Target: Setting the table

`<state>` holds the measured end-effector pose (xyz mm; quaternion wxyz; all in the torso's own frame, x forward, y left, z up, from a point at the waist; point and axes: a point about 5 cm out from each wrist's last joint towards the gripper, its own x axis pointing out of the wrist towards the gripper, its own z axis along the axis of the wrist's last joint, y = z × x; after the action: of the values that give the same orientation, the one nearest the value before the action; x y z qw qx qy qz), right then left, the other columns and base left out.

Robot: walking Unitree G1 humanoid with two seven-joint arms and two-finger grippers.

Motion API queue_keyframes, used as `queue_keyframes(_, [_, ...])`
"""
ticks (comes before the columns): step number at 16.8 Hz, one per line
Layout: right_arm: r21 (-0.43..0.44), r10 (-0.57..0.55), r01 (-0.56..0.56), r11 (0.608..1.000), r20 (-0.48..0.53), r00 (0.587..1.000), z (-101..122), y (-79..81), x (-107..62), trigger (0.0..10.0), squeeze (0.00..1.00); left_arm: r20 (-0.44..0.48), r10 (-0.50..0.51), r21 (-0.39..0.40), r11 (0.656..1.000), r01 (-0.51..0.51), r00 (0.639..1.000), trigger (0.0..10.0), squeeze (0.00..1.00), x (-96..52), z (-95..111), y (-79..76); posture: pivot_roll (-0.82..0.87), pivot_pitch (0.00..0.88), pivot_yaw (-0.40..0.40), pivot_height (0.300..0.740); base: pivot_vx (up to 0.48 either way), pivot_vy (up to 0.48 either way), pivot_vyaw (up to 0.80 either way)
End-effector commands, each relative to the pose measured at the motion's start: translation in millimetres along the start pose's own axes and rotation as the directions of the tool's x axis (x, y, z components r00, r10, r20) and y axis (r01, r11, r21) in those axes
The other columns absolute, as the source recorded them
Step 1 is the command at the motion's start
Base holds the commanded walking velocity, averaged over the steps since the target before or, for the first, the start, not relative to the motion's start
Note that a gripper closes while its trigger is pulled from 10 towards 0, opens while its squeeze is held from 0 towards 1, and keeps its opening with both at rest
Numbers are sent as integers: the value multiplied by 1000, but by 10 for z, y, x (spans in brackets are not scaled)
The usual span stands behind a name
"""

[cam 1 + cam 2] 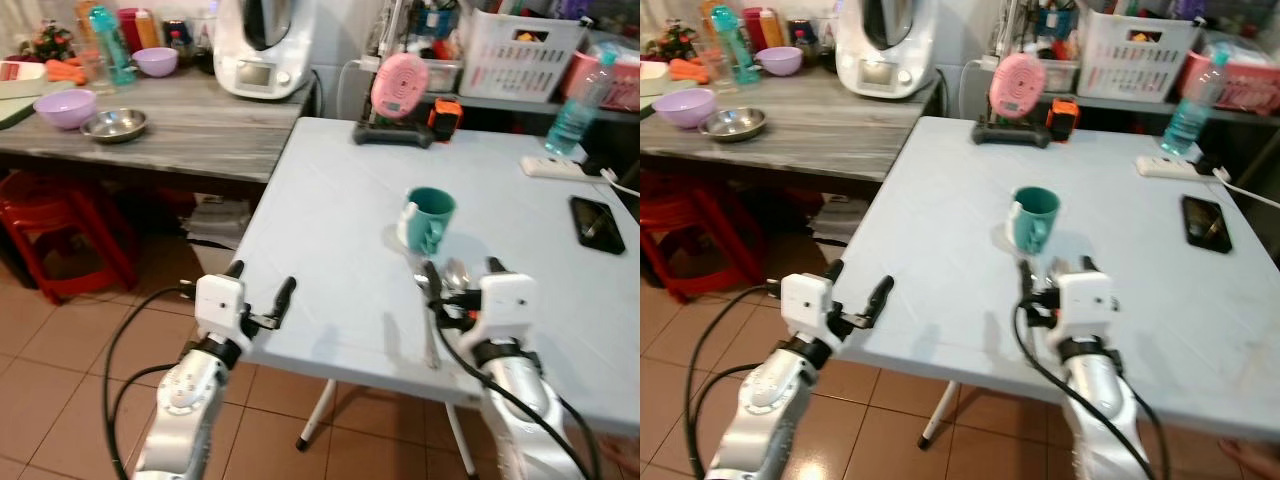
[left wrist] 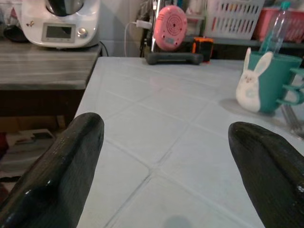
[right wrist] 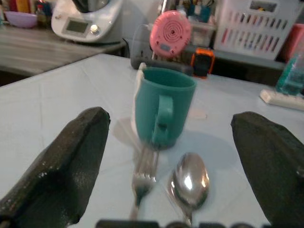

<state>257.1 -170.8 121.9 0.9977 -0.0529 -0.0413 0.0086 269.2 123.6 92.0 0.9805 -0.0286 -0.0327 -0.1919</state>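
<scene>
The fork (image 3: 142, 178) and spoon (image 3: 190, 183) lie side by side on the surface (image 1: 330, 230), just before the mug (image 1: 430, 218) at its 6 o'clock — long axes running straight toward the right end effector (image 3: 168, 161). It stands open over their handles, far nearer than the left end effector (image 1: 262, 300), which hangs open and empty at the surface's near edge, well off at 9 o'clock.

Two shiny silver robot arms with white blocks and black fingers

The silver left arm (image 1: 185, 395) and silver right arm (image 1: 520, 395) are round and smooth. Each ends in a white boxy wrist block (image 1: 221, 303) with two long black fingers (image 1: 284, 296). Thick black cables (image 1: 115, 345) loop beside both arms. Close up, the fingers (image 2: 57, 175) look dark, fat and rounded.
</scene>
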Motion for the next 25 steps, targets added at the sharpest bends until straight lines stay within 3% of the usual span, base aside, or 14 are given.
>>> queue_keyframes(1, [5, 6, -6, 1000, 7, 1000, 17, 26, 5, 10000, 0, 6, -10, 10, 1000, 10, 1000, 10000, 0, 5, 29, 11, -41, 0, -13, 740, 281, 0, 0])
queue_keyframes(8, [8, 6, -6, 1000, -7, 1000, -9, 29, -3, 10000, 0, 1, -17, -13, 1000, 17, 1000, 10000, 0, -2, 15, -5, -44, 0, -12, 740, 108, 0, 0])
queue_keyframes(15, [18, -8, 10, 1000, -114, 993, -191, 34, -25, 10000, 0, -78, -192, -36, 981, 190, 978, 10000, 0, -134, -144, -100, -42, 0, -14, 740, 0, 0, 0])
queue_keyframes(20, [21, 11, -6, 1000, -234, 972, -371, 84, 0, 10000, 0, -111, -329, -68, 944, 323, 938, 10000, 0, -165, -182, -115, -42, 0, -17, 740, 0, 0, 0])
queue_keyframes(25, [59, 6, 12, 998, -294, 956, -428, 59, 194, 10000, 0, -123, -376, -62, 927, 371, 918, 10000, 0, -140, -177, -108, -43, 0, -14, 740, 0, 0, 0])
